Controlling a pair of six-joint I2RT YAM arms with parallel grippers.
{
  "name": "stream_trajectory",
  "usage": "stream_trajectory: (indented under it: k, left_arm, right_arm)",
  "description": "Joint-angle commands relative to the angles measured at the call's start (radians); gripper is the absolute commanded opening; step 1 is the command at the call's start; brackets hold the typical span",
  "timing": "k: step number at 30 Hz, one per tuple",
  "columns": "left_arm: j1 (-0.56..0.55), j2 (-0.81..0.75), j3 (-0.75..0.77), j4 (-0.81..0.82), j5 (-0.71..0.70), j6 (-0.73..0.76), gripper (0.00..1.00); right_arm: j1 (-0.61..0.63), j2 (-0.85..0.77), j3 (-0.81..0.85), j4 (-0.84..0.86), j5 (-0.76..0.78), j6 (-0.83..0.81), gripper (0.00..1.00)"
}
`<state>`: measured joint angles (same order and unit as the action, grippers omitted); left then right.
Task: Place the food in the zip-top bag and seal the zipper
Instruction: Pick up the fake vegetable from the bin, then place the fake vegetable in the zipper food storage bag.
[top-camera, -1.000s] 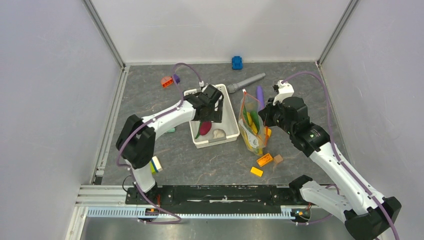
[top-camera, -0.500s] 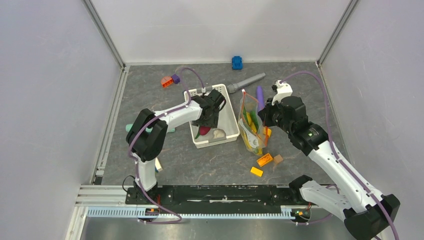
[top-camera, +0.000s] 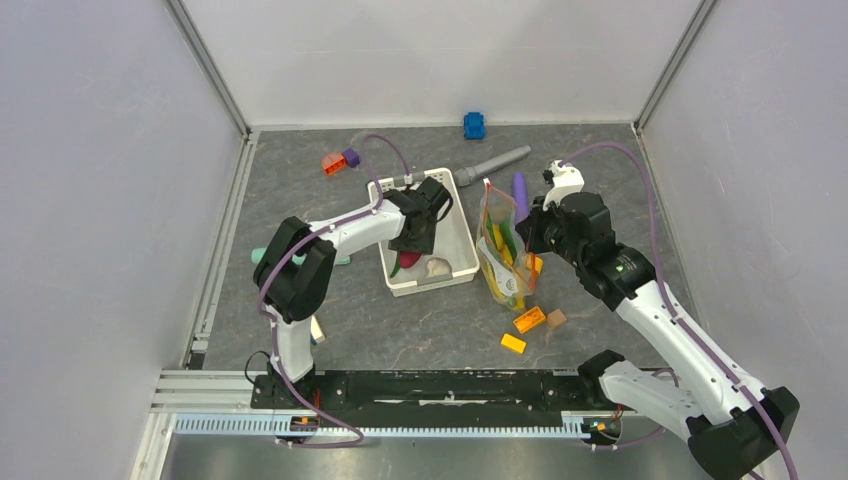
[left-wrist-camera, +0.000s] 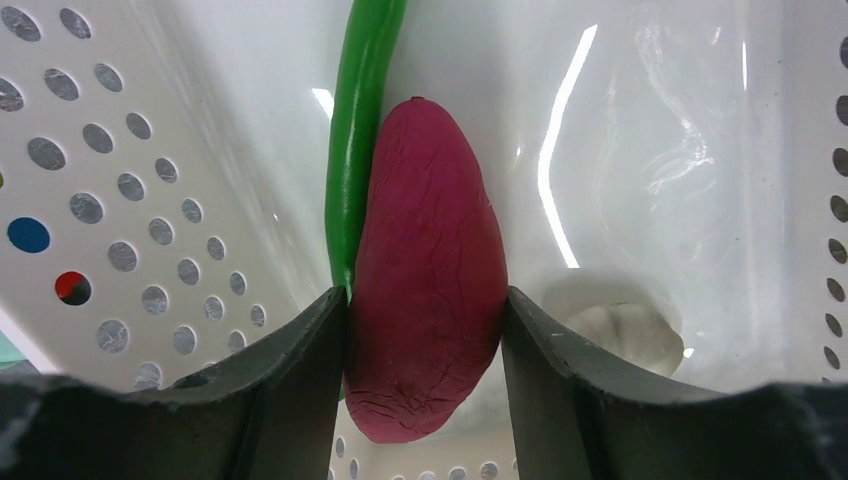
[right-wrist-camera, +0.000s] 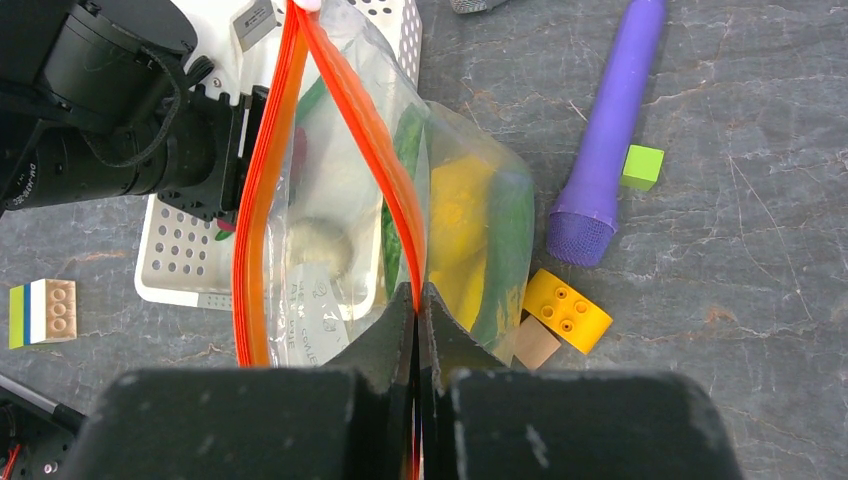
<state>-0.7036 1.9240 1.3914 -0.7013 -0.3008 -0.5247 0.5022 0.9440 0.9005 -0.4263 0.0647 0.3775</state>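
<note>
The white basket (top-camera: 461, 225) holds a purple-red sweet potato (left-wrist-camera: 425, 260), a slim green bean (left-wrist-camera: 357, 130) and a whitish piece (left-wrist-camera: 625, 330). My left gripper (left-wrist-camera: 425, 300) is down in the basket, and its two fingers press on either side of the sweet potato (top-camera: 409, 259). My right gripper (right-wrist-camera: 416, 300) is shut on the orange-red zipper (right-wrist-camera: 375, 130) and holds the clear bag (top-camera: 503, 262) up with its mouth open beside the basket. Yellow pieces (right-wrist-camera: 455, 220) and green pieces (right-wrist-camera: 510, 240) lie inside the bag.
A long purple cylinder (right-wrist-camera: 605, 140), a small green cube (right-wrist-camera: 641, 166), a yellow block (right-wrist-camera: 567, 310) and a tan block (right-wrist-camera: 535, 343) lie right of the bag. Orange blocks (top-camera: 529, 320) lie in front. A grey tool (top-camera: 492, 161) and a blue toy (top-camera: 474, 125) lie at the back.
My left arm has folded in and its gripper has dropped lower into the basket, onto the sweet potato. The right gripper and the bag have stayed put.
</note>
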Motion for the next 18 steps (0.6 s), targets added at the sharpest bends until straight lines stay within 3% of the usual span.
stream_trajectory:
  k: [1, 6, 12, 18]
  left_arm:
    - [0.003, -0.060, 0.045, 0.016, 0.024, 0.027, 0.18]
    - [0.002, -0.167, 0.039, 0.058, 0.089, 0.025, 0.02]
    - [0.001, -0.353, -0.023, 0.235, 0.290, 0.042, 0.02]
    - [-0.012, -0.494, -0.106, 0.540, 0.614, -0.028, 0.02]
  right_arm:
    - [0.003, -0.002, 0.000, 0.012, 0.009, 0.001, 0.01]
    - [0.004, -0.004, 0.004, 0.012, 0.006, -0.001, 0.01]
    - [0.003, -0.008, 0.005, 0.010, 0.006, -0.004, 0.01]
    - [0.004, -0.012, -0.005, 0.023, -0.011, 0.005, 0.00]
